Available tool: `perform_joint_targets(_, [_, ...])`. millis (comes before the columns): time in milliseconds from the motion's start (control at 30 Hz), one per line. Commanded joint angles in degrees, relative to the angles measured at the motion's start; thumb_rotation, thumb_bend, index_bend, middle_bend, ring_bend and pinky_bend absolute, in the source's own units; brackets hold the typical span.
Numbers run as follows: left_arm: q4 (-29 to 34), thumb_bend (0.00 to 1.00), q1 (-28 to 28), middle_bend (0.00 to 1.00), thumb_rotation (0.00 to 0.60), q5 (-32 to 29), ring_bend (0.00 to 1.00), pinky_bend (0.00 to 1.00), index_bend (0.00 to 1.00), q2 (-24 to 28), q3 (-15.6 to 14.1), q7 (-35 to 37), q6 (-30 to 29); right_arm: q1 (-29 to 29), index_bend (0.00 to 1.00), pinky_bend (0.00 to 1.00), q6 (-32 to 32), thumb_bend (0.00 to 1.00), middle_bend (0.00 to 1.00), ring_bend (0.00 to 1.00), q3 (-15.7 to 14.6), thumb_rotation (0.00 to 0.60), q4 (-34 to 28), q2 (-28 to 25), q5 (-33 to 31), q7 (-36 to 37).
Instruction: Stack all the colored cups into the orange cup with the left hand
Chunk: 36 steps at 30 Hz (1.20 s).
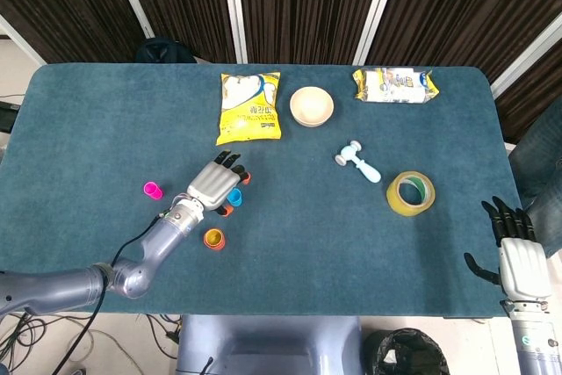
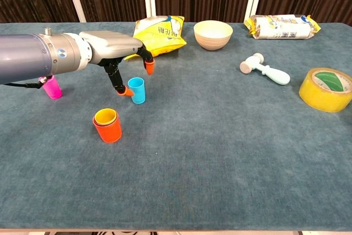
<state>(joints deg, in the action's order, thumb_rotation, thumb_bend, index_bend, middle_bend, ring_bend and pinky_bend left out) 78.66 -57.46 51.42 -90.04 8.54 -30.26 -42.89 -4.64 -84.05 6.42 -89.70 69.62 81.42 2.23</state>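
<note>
Fingers [image 2: 147, 65] of our left hand [image 2: 113, 45] are spread apart above the blue cup [image 2: 137, 90], holding nothing: one orange-tipped finger hangs just past the cup's far rim, and another reaches down beside its left wall, though we cannot tell whether it touches. In the head view the same left hand [image 1: 213, 183] covers part of the blue cup [image 1: 234, 197]. Nearer to us than the fingers, the orange cup [image 2: 108, 126] stands upright on the counter [image 2: 220, 152] with a yellow cup [image 2: 105, 116] nested inside it. Off to the left of the fingers, behind the forearm, we see the pink cup [image 2: 52, 87] standing alone. Beyond the fingers lies a yellow snack bag [image 2: 157, 33], and to their right a beige bowl [image 2: 213, 34]. Our right hand [image 1: 520, 256] shows only in the head view, at the counter's near right edge, its fingers extended and apart and holding nothing.
</note>
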Motion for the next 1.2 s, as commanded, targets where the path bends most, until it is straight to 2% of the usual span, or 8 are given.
perform_joint_targets(33, [-0.28,0.22,-0.17,0.25,0.6,-0.46,0.0,0.0,0.39,-0.42,-0.21,-0.53,-0.48,0.02,0.09,0.0,-0.04,0.32,0.04,0.1,0.02,0.6,0.01,-0.02,-0.02,0.06])
perform_joint_targets(867, [-0.17,0.31,-0.62,0.3,0.6,-2.22,0.0,0.0,0.48,-0.76,-1.5,-2.49,-2.97,-0.03,0.09,0.0,0.23,0.32,0.04,0.1,0.01,0.6,-0.02,0.15,-0.2,0.21])
perform_joint_targets(1067, [3.25,0.31,-0.5,0.3,0.6,-1.0,0.0,0.0,0.49,1.71,-0.82,-2.7,-5.04,-0.02,0.09,0.0,0.18,0.32,0.04,0.1,0.05,0.6,-0.03,0.23,-0.25,0.15])
perform_joint_targets(1200, [8.03,0.31,-0.43,0.3,0.6,-0.15,0.0,0.0,0.49,4.69,-0.34,-3.45,-6.58,-0.05,0.09,0.0,0.23,0.32,0.04,0.1,-0.03,0.6,-0.08,0.29,-0.15,0.03])
